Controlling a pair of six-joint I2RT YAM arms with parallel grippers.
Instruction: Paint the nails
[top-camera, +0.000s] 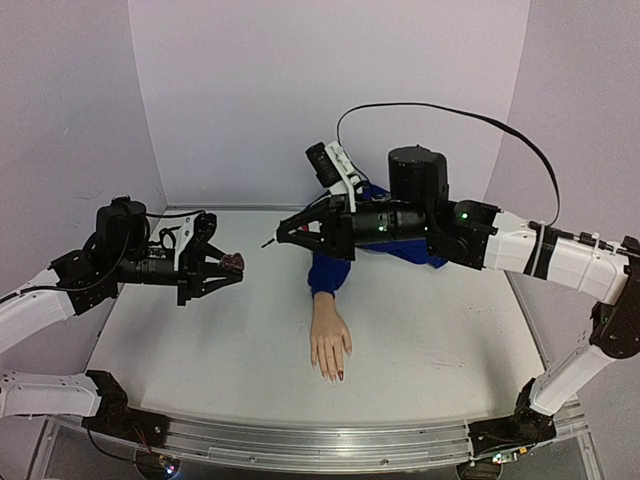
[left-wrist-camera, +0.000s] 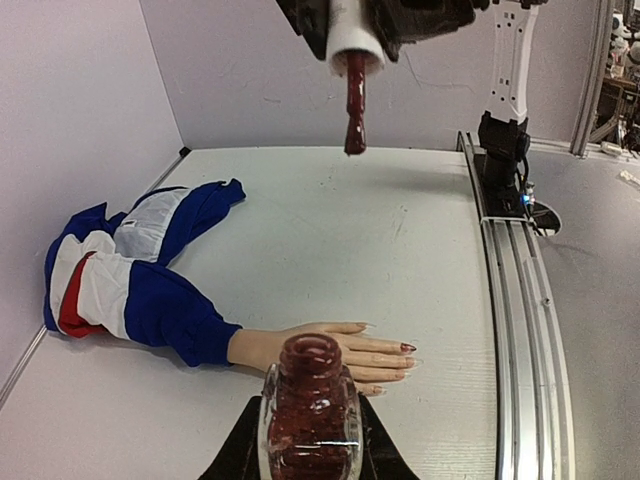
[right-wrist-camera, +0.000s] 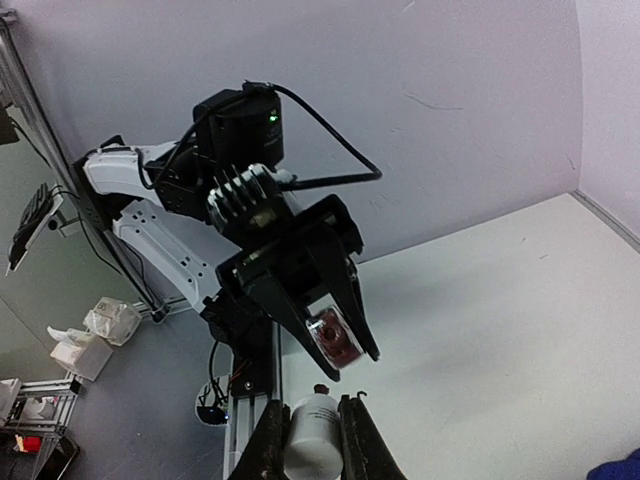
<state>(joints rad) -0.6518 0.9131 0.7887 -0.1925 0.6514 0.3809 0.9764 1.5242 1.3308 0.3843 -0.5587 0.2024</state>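
A pale mannequin hand (top-camera: 329, 343) lies palm down on the table, its wrist in a blue sleeve (top-camera: 327, 272). Of the nails, one fingertip nail is dark red (left-wrist-camera: 408, 347) and the neighbouring ones look pale pinkish. My left gripper (top-camera: 228, 266) is shut on an open dark-red polish bottle (left-wrist-camera: 310, 400), held above the table left of the hand. My right gripper (top-camera: 284, 233) is shut on the white cap (right-wrist-camera: 314, 440). The cap's red-coated brush (left-wrist-camera: 354, 105) hangs in the air between the bottle and the sleeve, pointing toward the bottle (right-wrist-camera: 335, 338).
A blue, white and red jacket (left-wrist-camera: 120, 270) is bunched at the back of the table behind the sleeve. A metal rail (left-wrist-camera: 510, 300) runs along the near table edge, with the right arm's base (left-wrist-camera: 505, 150) on it. Walls enclose the table on three sides.
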